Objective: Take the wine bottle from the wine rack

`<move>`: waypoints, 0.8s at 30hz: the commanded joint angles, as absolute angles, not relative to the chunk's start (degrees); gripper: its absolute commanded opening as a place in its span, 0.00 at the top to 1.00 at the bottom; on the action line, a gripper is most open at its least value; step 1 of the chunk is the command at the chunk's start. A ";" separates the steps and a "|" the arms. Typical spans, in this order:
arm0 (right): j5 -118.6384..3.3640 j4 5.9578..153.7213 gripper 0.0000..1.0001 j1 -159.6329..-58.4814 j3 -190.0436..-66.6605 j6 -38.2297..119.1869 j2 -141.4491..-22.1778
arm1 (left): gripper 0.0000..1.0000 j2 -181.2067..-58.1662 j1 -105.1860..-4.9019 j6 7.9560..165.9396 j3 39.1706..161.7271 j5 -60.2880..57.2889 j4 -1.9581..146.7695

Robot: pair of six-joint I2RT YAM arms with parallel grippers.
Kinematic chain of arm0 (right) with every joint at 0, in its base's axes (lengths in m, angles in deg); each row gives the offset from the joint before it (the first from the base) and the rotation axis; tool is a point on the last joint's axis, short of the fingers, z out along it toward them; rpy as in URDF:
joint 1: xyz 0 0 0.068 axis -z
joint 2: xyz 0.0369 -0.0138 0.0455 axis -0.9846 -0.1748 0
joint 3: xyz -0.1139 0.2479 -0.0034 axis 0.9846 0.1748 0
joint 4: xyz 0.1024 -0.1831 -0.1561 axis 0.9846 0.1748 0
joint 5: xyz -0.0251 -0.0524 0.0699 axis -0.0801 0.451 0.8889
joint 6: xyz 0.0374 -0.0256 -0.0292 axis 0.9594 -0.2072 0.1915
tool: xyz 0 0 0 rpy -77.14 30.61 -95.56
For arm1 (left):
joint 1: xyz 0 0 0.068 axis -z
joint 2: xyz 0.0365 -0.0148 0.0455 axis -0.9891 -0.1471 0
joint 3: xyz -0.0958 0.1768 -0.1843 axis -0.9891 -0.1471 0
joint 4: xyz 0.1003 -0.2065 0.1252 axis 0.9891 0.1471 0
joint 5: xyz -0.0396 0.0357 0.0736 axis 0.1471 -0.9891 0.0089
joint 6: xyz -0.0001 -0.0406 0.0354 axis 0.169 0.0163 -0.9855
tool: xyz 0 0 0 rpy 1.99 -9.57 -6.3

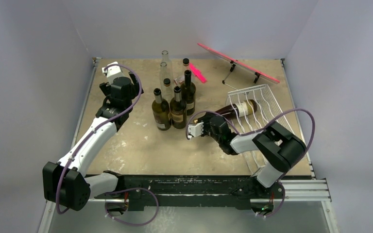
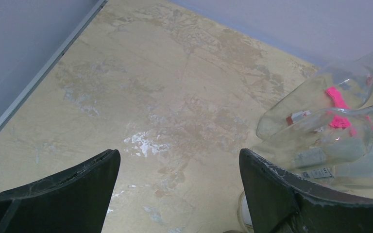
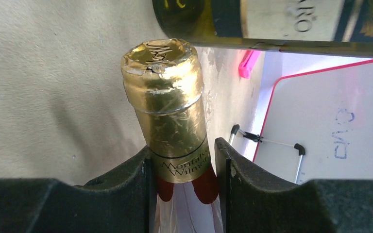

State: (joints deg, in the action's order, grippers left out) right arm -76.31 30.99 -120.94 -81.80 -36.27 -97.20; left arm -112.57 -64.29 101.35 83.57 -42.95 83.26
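- wine bottle (image 3: 167,107): gold foil, red band beneath.
- wine rack (image 1: 257,104): white wire.
- table (image 2: 175,97): mottled beige.
- board (image 1: 238,63): pink rim, white face.
- standing bottles (image 1: 161,114): dark, perhaps olive-brown.

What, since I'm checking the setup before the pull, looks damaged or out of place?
Gold foil on the wine bottle is creased and torn at the top, just beyond the right gripper. The table shows white scuffs.

The wine bottle (image 1: 240,108) is lying on the white wire wine rack (image 1: 264,99) at the right, its neck pointing left. The right gripper (image 1: 208,119) is sitting at that neck, near upright bottles (image 1: 171,109).
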 commanded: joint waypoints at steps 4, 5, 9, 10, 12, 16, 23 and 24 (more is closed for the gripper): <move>-76.12 34.78 0.97 -125.92 -81.00 -25.32 -83.11 | 0.08 -111.10 -64.67 101.78 86.18 -42.72 82.07; -76.05 35.85 0.99 -126.73 -81.19 -24.33 -81.51 | 0.08 -111.08 -64.60 101.81 86.12 -42.72 82.07; -74.28 40.20 1.00 -129.64 -82.41 -21.53 -75.63 | 0.08 -110.89 -64.67 101.78 86.17 -42.65 82.07; -74.03 41.47 1.00 -130.41 -82.91 -21.23 -74.53 | 0.08 -110.90 -64.60 101.77 86.14 -42.63 82.07; -73.55 43.70 1.00 -131.64 -84.07 -20.57 -72.63 | 0.08 -110.85 -64.64 101.77 86.15 -42.64 82.07; -71.64 47.58 1.00 -134.08 -86.61 -19.62 -70.18 | 0.08 -110.99 -64.67 101.82 86.13 -42.71 82.06; -71.57 47.89 1.00 -136.75 -89.14 -17.41 -67.49 | 0.08 -110.81 -64.60 101.74 86.12 -42.98 82.07; -72.43 48.12 1.00 -137.24 -89.26 -17.87 -67.78 | 0.08 -110.77 -64.59 101.68 86.13 -43.02 82.07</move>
